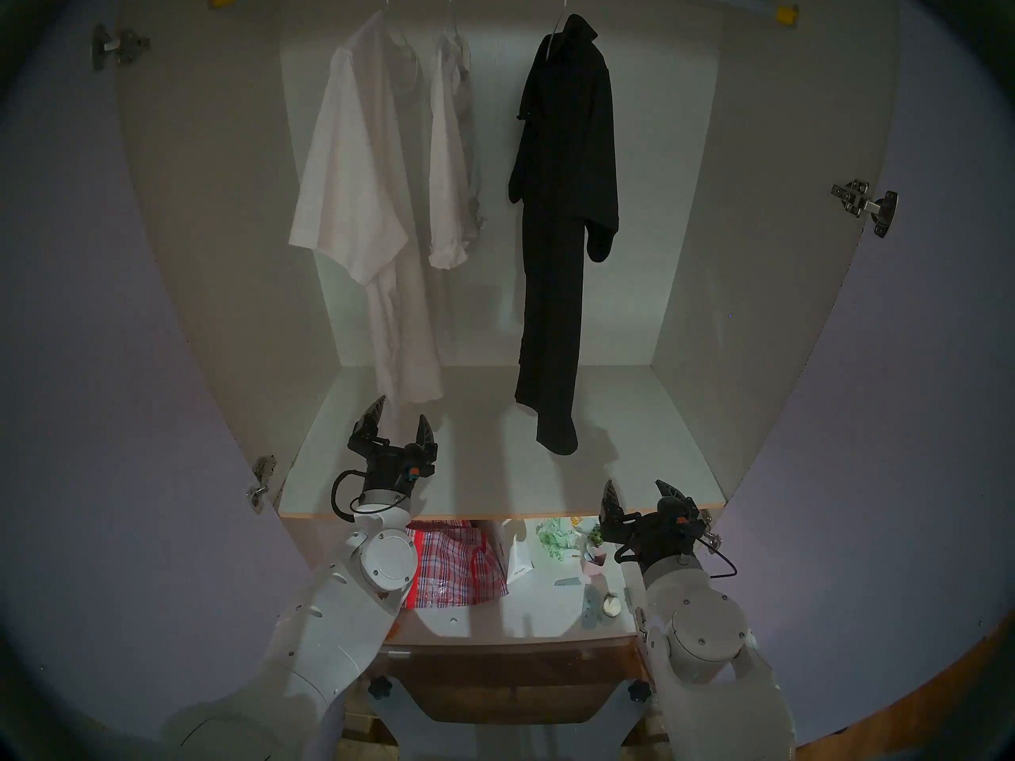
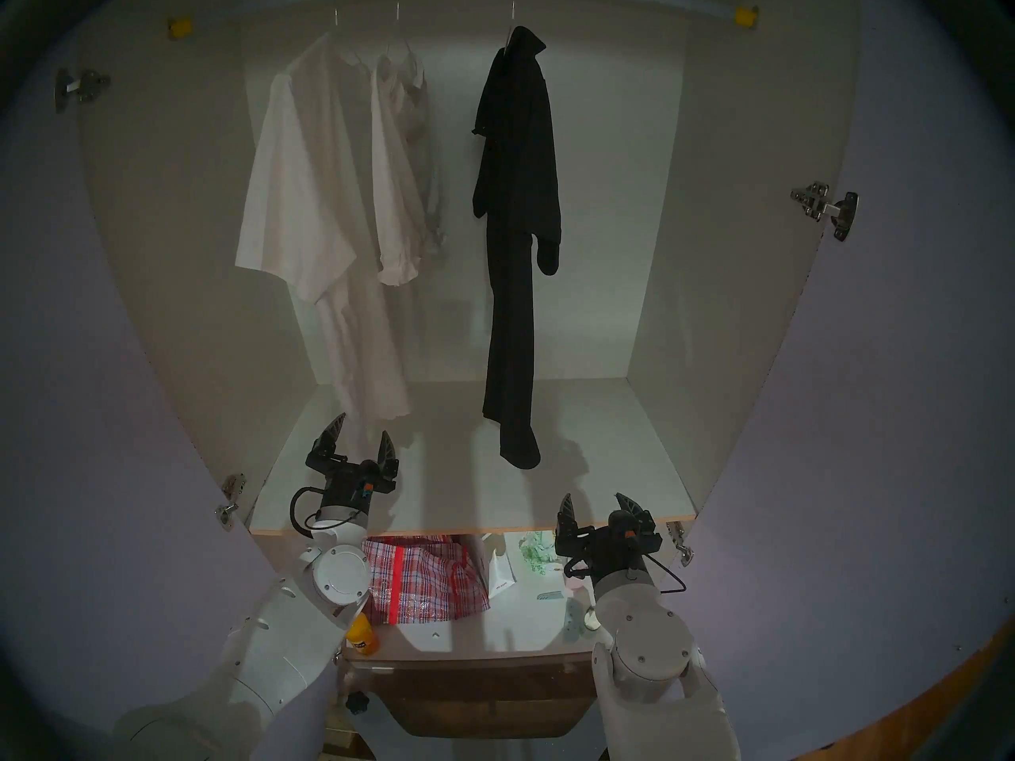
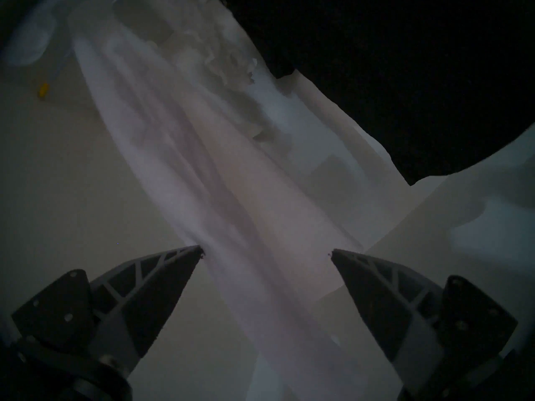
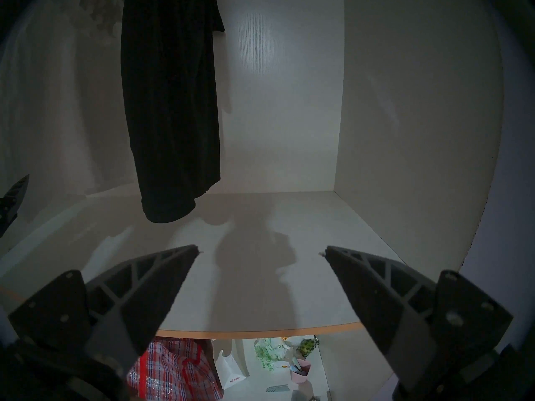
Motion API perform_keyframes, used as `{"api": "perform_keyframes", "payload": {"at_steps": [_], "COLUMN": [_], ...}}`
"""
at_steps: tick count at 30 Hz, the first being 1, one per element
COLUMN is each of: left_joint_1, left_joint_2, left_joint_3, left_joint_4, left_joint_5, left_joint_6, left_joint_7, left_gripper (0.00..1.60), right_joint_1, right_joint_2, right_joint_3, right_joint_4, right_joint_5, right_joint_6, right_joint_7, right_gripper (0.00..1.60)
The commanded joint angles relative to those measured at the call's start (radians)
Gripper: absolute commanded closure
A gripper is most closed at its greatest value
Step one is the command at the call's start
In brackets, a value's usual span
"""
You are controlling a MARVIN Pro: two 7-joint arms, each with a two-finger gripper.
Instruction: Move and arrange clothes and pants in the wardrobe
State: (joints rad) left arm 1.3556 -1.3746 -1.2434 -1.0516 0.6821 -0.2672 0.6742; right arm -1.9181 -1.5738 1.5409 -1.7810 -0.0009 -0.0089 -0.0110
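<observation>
In the wardrobe (image 1: pixel 192 238), the left hand (image 1: pixel 400 418) is hovering spread wide and empty just below the hem of the big white shirt (image 1: pixel 351 194), whose folds are filling its own wrist view between the fingers (image 3: pixel 162 279), while the head views are showing the small white blouse (image 1: pixel 453 161) and the long black garment (image 1: pixel 565 194) hanging off to that hand's right on the rail (image 1: pixel 714 2). The right hand (image 1: pixel 640 493) is waiting equally wide and empty at the front edge of the shelf surface (image 1: pixel 631 441), the black garment (image 4: pixel 170 102) dangling ahead to its left. Its wrist view is clearly showing a red plaid bag (image 4: pixel 173 371), a white paper bag (image 4: pixel 230 368) and a pink cup (image 4: pixel 301 371) sitting below the shelf edge.
</observation>
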Motion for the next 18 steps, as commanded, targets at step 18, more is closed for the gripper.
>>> {"api": "perform_keyframes", "payload": {"at_steps": [18], "left_joint_1": [-0.124], "left_joint_2": [-0.057], "left_joint_3": [0.083], "left_joint_4": [-0.046], "left_joint_5": [-0.030], "left_joint_6": [0.009], "left_joint_7": [-0.156], "left_gripper": [0.00], "right_joint_1": [0.010], "right_joint_2": [-0.003], "right_joint_3": [-0.002], "right_joint_4": [-0.022], "right_joint_5": [0.002], "right_joint_6": [-0.005], "right_joint_7": [0.000], "right_gripper": [0.00]}}
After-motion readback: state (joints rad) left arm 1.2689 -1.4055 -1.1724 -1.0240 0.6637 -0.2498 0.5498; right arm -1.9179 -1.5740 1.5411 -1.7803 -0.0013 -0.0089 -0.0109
